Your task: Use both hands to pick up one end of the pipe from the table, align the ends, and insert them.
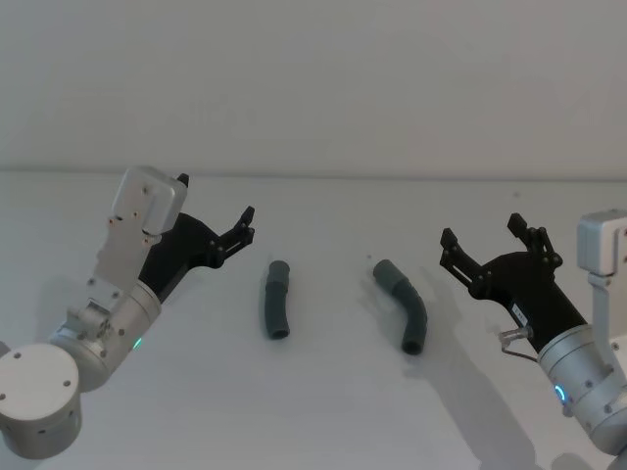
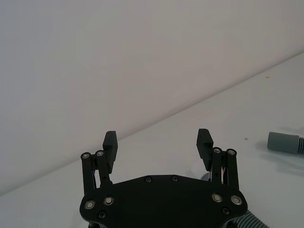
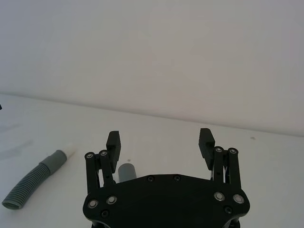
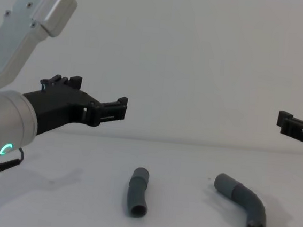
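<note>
The short pipe piece [image 1: 277, 300] lies flat near the middle of the table [image 1: 333, 411], and the long bent pipe piece [image 1: 404, 305] lies to its right, apart from it with bare table between; neither is lifted, neither is gripped, and the two ends are not joined, so I judge the task to be at its very start; both picks, the aligning and the inserting are all left to do; the white tip [image 3: 70, 149] of the short piece shows in the right wrist view, and the grey cuff [image 1: 385, 269] of the long piece is its far end, the end lying toward the short piece; the left gripper [image 1: 216, 196] hangs above the table to the left of the short piece and a little farther back, its fingers spread wide apart and holding nothing; the right gripper [image 1: 482, 232] hangs to the right of the long piece, near its far end, likewise spread wide and empty; each gripper is thus beside the piece on its own side, raised clear of it, and each would need to come down and inward to reach it.
</note>
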